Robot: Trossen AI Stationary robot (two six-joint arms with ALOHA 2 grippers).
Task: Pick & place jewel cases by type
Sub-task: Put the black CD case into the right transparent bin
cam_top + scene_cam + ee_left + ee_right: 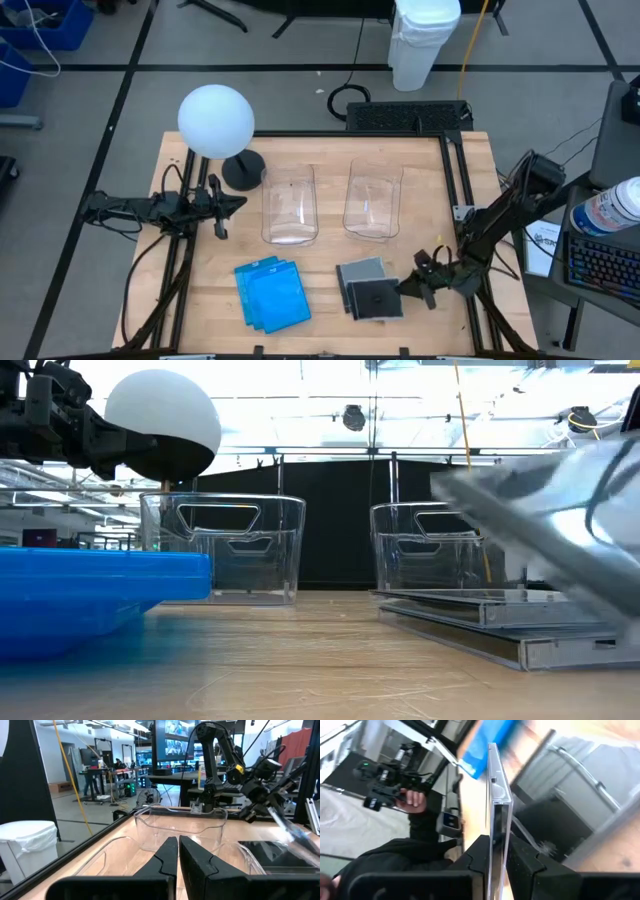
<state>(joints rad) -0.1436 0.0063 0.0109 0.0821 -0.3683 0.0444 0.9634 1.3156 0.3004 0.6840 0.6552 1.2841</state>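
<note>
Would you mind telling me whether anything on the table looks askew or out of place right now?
One clear jewel case is tilted up off the clear stack, pinched by its edge in the right pincer. The blue cases lie fanned unevenly. Both bins stand empty.

- A light wooden counter [320,300] is carrying everything, with a dark metal frame running along its edges.
- Two clear rectangular bins are standing side by side near its middle: the left bin [290,205] and the right bin [374,200], slightly apart.
- A fanned pile of bright blue jewel cases [271,293] is lying flat on the near part, in front of the left bin.
- A small pile of clear jewel cases [367,287] with grey-black inserts is lying in front of the right bin, well apart from the blue ones.
- A lamp's round black base [243,170] is sitting beside the left bin, under a white globe [215,121].
</note>
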